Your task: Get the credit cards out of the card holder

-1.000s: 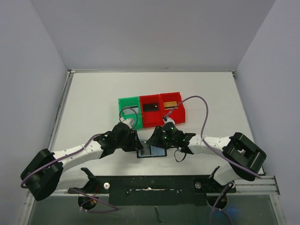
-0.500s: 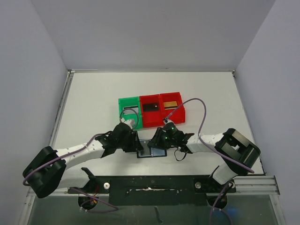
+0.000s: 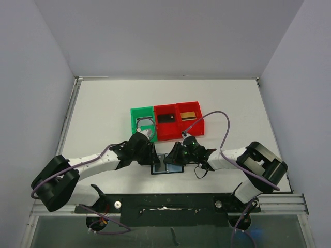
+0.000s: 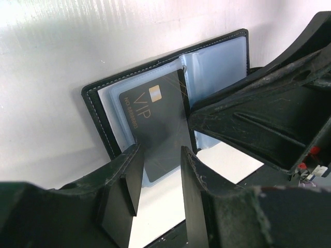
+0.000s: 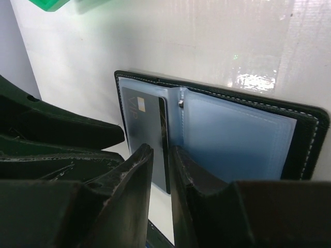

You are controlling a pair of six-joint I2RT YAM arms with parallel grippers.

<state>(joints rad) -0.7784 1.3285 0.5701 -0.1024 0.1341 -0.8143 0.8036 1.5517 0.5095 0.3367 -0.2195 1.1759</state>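
The card holder point(image 3: 175, 168) lies open on the white table between my two grippers, its grey-blue pockets point(image 4: 222, 57) point(image 5: 232, 139) facing up. A dark grey credit card point(image 4: 155, 113) point(image 5: 145, 124) printed VIP sticks partly out of the left pocket. My left gripper point(image 4: 160, 151) point(image 3: 151, 157) is open, its jaws either side of the card's near end and one finger at the holder's black edge. My right gripper point(image 5: 162, 149) point(image 3: 169, 157) is open only a narrow gap, with the card's inner long edge in that gap. A black credit card point(image 3: 166, 118) and a gold one point(image 3: 189, 114) lie in the red bins.
Three bins stand in a row just beyond the grippers: a green bin point(image 3: 135, 123), a middle red bin point(image 3: 165, 130) and a right red bin point(image 3: 199, 124). The left arm's cable loops over the green bin. Grey walls enclose the table on three sides.
The right gripper's jaws have narrowed around the card's edge. Both wrists have crept slightly to the right over the holder. The holder has not moved.
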